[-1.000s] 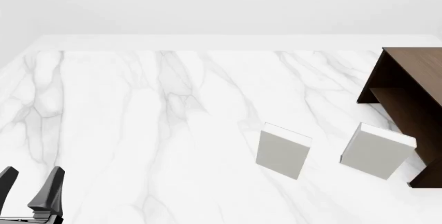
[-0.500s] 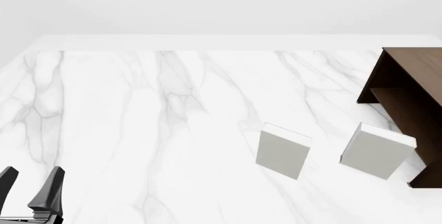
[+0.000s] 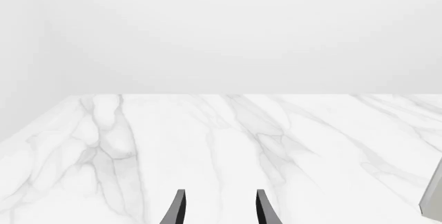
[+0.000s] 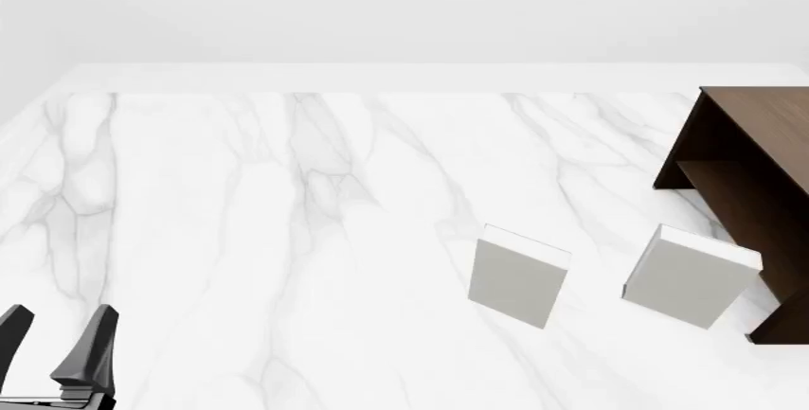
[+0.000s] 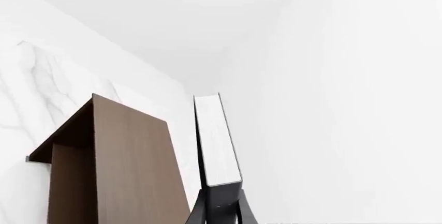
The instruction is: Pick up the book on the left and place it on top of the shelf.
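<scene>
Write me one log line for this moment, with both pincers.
left pincer: open, empty | right pincer: shut on the book | shelf: book not yet on it | pale books: two on table

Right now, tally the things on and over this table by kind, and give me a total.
pale grey books: 2
book, clamped in the right gripper: 1
shelf: 1
Total: 4
</scene>
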{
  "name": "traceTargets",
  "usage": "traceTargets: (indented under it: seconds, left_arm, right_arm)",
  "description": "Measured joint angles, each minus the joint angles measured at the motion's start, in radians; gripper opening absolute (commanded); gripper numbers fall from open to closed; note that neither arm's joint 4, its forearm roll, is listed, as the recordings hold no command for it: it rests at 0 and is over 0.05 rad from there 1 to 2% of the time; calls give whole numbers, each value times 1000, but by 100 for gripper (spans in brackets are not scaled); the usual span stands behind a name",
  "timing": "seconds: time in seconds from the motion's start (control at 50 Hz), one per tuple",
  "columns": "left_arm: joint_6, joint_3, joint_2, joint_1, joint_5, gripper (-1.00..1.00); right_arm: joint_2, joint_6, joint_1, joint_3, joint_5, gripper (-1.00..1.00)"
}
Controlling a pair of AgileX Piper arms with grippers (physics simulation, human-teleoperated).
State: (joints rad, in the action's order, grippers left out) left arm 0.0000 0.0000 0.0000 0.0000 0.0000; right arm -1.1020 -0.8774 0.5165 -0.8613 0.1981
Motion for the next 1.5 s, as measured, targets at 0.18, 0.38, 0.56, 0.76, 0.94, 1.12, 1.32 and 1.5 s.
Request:
traceTargets:
  seconds: [0.18,0.38,0.56,0.76,0.94,1.12,1.32,1.5]
  left_arm:
    - [0,0,0,0,0,100]
    - [0,0,0,0,0,100]
    - [0,0,0,0,0,100]
    - [0,0,0,0,0,100]
    - [0,0,0,0,0,100]
    - [0,0,0,0,0,100]
    - [0,0,0,0,0,100]
    - [0,0,0,0,0,100]
  right_arm:
    - [-35,-7,7,-1,27,-100]
    - [-75,-14,16,3,58,-100]
    - [-109,-17,25,2,83,-100]
    - [-136,-24,34,0,99,-100]
    - [-166,-32,41,-4,119,-100]
    - [-203,-37,45,-4,144,-100]
    - [-247,-44,49,-7,171,-100]
    - [-284,-48,45,-16,192,-100]
